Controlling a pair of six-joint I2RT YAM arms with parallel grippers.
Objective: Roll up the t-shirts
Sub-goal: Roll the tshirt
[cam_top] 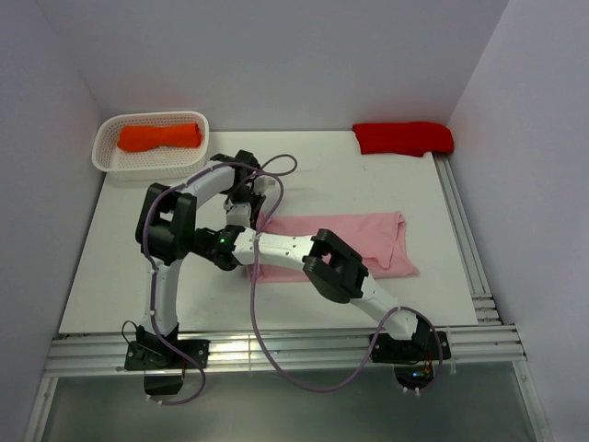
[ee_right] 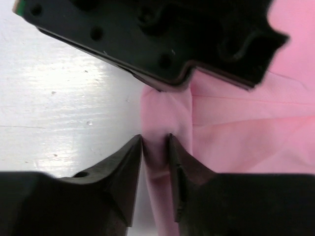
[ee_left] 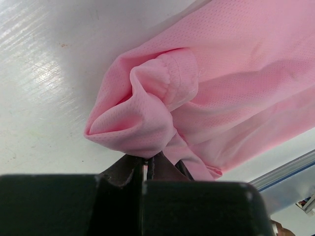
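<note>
At the far left, a white plastic mesh basket (cam_top: 152, 164) holds an orange rolled cloth t-shirt (cam_top: 158, 137). Nearer the middle, the left hand (ee_left: 146, 164) is pinched tight on a bunched corner of the light pink cloth t-shirt (cam_top: 359, 241), which lies folded into a long strip on the white worktop (cam_top: 110, 276). The right hand (ee_right: 155, 142) sits just beside it at the strip's left end (its 2 fingers (ee_right: 118, 167) stand narrow, with a fold of pink cloth caught between them). In the far right corner lies a red cloth t-shirt bundle (cam_top: 403, 137), well apart.
</note>
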